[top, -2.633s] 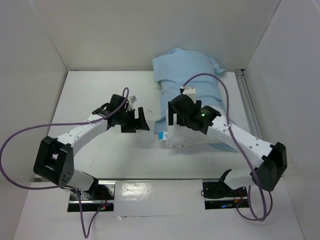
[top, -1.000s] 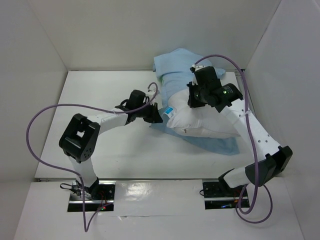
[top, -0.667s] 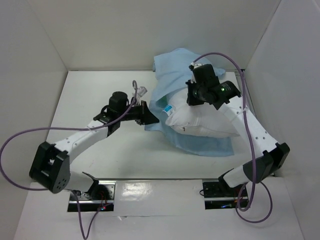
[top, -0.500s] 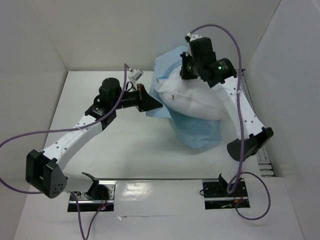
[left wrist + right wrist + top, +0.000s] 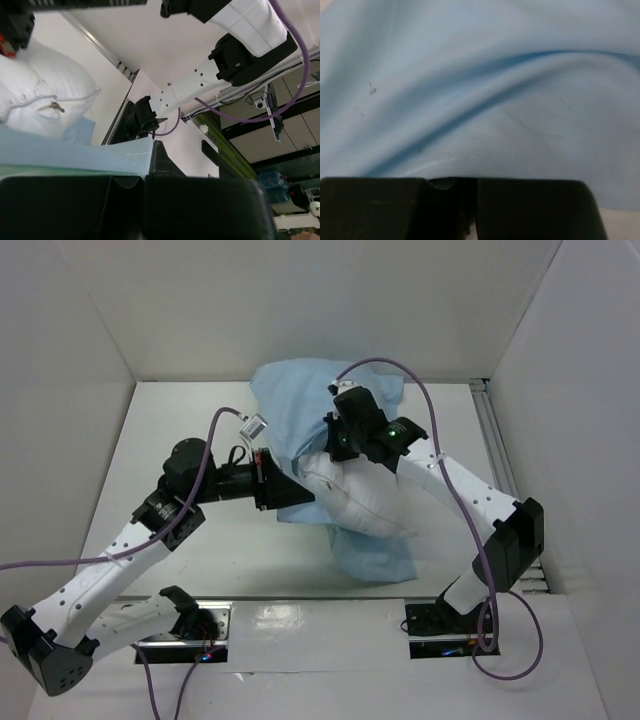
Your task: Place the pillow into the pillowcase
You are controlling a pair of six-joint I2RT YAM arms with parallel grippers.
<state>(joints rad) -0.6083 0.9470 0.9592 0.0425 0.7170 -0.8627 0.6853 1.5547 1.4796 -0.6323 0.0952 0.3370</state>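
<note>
My left claw and right claw each pinched the thin light-blue cloth pillowcase; the plump white pillow sat partly inside, one long side uncovered.

pillow shifted left, pillowcase too (nearer now)

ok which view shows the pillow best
Top external: the pillow shows as a long white body with the pillowcase on both sides of it. Left wrist catches only one plump corner. Right wrist shows only pillowcase cloth, no pillow.
</note>
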